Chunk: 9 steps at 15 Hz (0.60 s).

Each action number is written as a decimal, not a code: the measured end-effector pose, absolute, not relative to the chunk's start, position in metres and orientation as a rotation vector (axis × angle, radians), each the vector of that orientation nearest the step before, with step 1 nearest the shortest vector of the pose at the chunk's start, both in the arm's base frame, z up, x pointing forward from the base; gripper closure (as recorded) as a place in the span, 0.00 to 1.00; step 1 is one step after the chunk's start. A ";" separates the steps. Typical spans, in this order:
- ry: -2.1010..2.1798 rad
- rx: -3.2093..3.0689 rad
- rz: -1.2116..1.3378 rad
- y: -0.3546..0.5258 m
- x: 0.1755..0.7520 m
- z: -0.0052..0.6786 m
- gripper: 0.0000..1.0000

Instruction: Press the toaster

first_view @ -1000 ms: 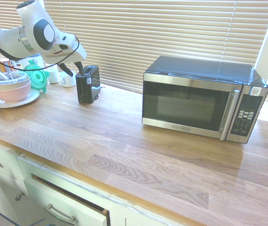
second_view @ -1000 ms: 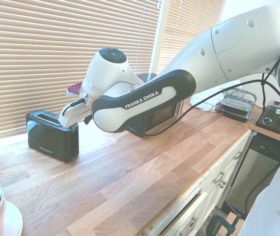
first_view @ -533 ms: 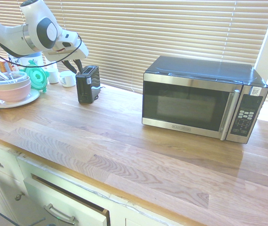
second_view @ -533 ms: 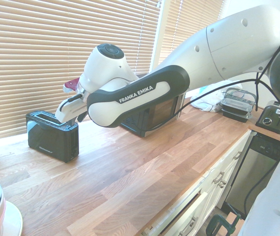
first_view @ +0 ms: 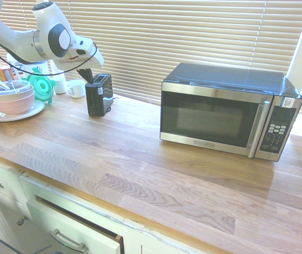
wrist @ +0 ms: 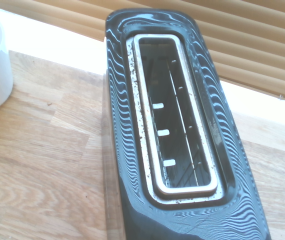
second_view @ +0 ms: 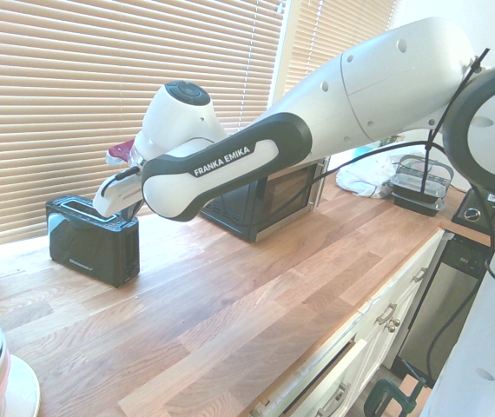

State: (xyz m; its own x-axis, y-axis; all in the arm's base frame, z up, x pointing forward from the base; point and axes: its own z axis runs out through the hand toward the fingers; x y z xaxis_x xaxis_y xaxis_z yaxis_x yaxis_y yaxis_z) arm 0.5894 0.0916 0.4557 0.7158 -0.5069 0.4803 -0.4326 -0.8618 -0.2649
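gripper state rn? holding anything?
Gripper: closed, fingers together, nothing visible between them; it's at the near end of the black toaster's top. Contact with the toaster can't be told.

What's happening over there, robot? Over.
Tool shut, nothing in it, at the toaster's end. Toaster upright, slot empty. Mug beside it, not blocking. Over.

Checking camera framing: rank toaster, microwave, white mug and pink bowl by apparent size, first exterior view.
1. Microwave
2. Pink bowl and toaster: too close to rank
3. White mug
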 end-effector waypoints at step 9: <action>0.770 -2.780 -0.778 0.077 0.594 0.448 1.00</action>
State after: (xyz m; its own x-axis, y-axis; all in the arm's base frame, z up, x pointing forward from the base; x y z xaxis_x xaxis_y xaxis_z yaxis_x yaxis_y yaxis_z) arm 0.5943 0.0766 0.4475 0.7332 -0.5167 0.4421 -0.4372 -0.8561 -0.2756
